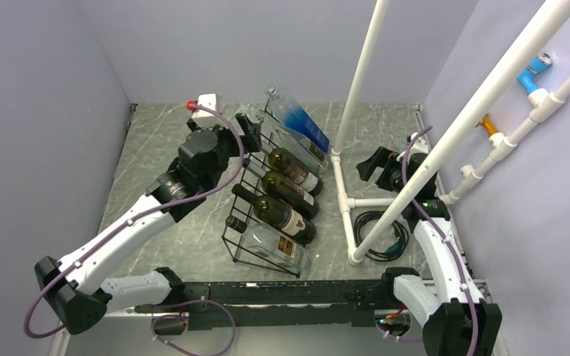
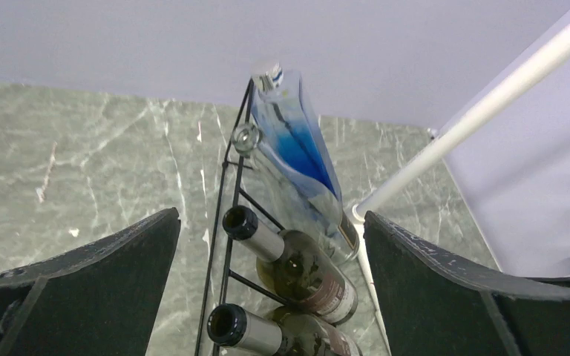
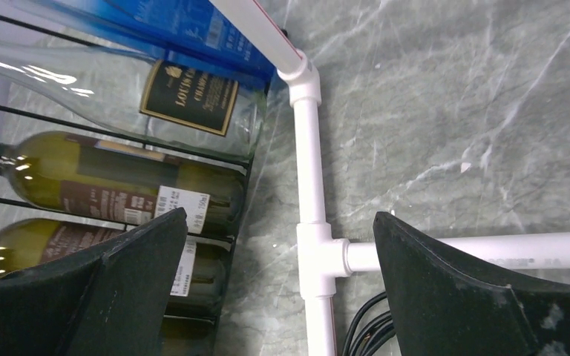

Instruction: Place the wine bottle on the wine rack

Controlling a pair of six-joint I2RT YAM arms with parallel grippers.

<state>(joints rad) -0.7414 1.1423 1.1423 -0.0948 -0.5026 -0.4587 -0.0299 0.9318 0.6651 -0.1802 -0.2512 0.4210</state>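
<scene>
- The blue bottle lies on the rack, in the slot at the rack's far end, its cap poking up past the top wire.
- The left gripper sits just off the rack's left side, by that far end. Its fingers are spread wide and hold nothing.
- From the left wrist, the blue bottle is ahead of the gripper and lower than it, in line with the gap between the fingers but clear of both.
- Four more bottles fill the rack nearer than the blue one, necks out to the rack's left: a clear one, then three dark ones. A last clear one lies at the near end.
- The left arm runs on a slant from left of the rack's near end across the table to the rack's far end, wrist turned towards the necks.
- The right arm stands folded to the right of the rack, past the white pipe.
- The right gripper faces the bottle bases from over the pipe — fingers parted wide, nothing between them.
</scene>
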